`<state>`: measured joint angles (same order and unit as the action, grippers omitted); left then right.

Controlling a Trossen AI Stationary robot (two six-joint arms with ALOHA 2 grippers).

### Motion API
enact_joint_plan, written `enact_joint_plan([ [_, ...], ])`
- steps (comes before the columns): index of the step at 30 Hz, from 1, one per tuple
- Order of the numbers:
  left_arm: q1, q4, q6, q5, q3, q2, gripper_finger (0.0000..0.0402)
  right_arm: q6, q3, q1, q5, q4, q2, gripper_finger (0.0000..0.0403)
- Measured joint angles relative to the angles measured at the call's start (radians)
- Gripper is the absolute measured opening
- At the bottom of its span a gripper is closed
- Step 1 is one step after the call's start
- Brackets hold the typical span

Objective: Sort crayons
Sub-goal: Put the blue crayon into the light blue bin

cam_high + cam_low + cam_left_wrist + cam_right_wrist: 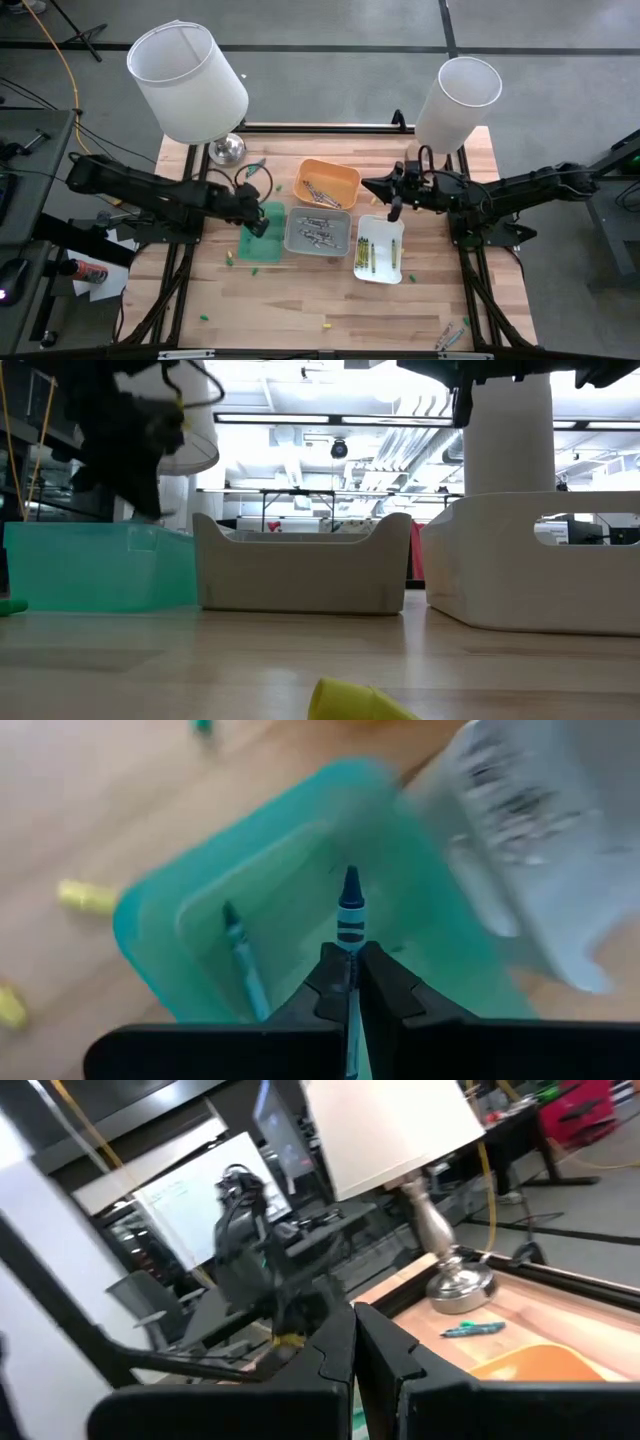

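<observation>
Four plastic trays are seen on the table: one orange tray (329,182), one green tray (266,236), one grey tray (318,232) and one white tray (381,248). Two lamps with white shades are counted, one at the left (190,82) and one at the right (458,101). Two dark arms are present, each with one gripper: the left gripper (259,222) and the right gripper (394,207). Inside the green tray, two green crayons are visible in the left wrist view, one lying (243,957) and one held (349,916). The crayons in the other trays are too small to be counted. About six loose crayons are scattered on the table.
</observation>
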<state>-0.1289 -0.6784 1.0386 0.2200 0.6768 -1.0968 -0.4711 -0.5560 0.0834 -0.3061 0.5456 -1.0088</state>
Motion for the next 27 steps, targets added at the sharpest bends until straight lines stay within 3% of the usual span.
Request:
enact_joint_plan([
  [5,-0.005,0.034,0.102,-0.039,-0.018,-0.109,0.0,0.0,0.0,0.0,-0.046,-0.011,0.0,0.0],
  [12,-0.005,0.187,0.12,-0.086,-0.018,-0.224,0.0,0.0,0.0,0.0,-0.052,-0.03,0.0,0.0],
  [15,-0.005,0.181,0.116,-0.098,-0.018,-0.25,0.0,-0.003,0.0,0.0,-0.052,-0.034,0.0,0.0],
  [27,-0.005,0.043,0.066,-0.07,-0.018,-0.22,0.0045,0.0,0.0,0.0,-0.052,-0.042,0.0,0.0],
])
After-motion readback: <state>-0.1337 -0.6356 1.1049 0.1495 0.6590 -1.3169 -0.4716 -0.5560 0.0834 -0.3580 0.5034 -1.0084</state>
